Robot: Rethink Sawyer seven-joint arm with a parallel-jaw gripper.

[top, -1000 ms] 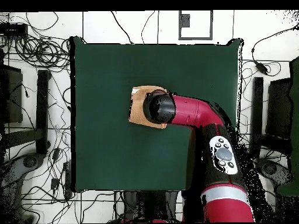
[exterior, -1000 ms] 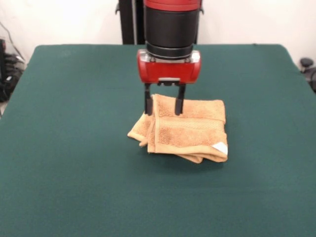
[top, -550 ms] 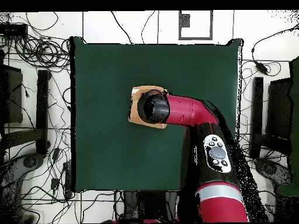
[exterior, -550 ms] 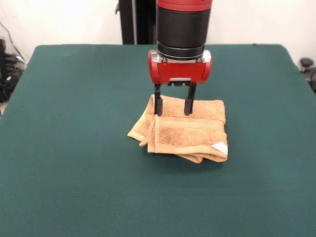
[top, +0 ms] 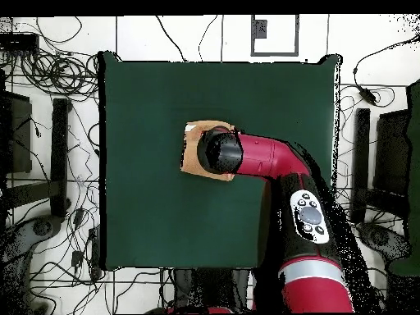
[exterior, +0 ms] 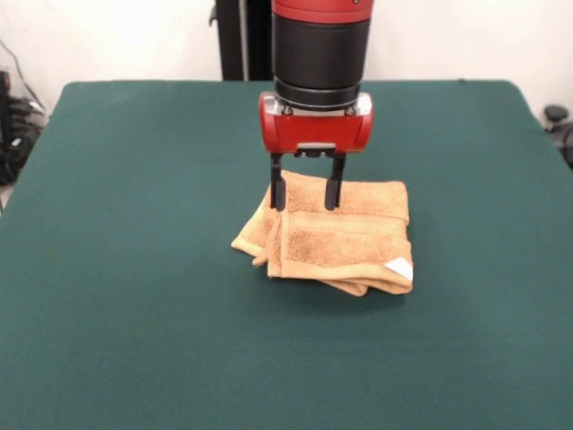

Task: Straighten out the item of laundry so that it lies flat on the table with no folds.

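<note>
The item of laundry (exterior: 345, 240) is an orange-tan towel folded into a thick bundle near the middle of the dark green table (exterior: 134, 296). A small white tag shows at its near right corner. My gripper (exterior: 304, 193) hangs open over the towel's far left part, its two black fingers (exterior: 277, 190) pointing down at the cloth with nothing between them. In the overhead view the arm's wrist covers most of the towel (top: 190, 152), leaving only a strip of it showing on the left.
Green felt (top: 148, 90) spreads wide on every side of the towel. Cables and stands (top: 49, 164) lie on the floor beyond the table's edges.
The gripper shifted right across the towel's far edge, then came back a little to the left. It stays open. The towel has not moved.
</note>
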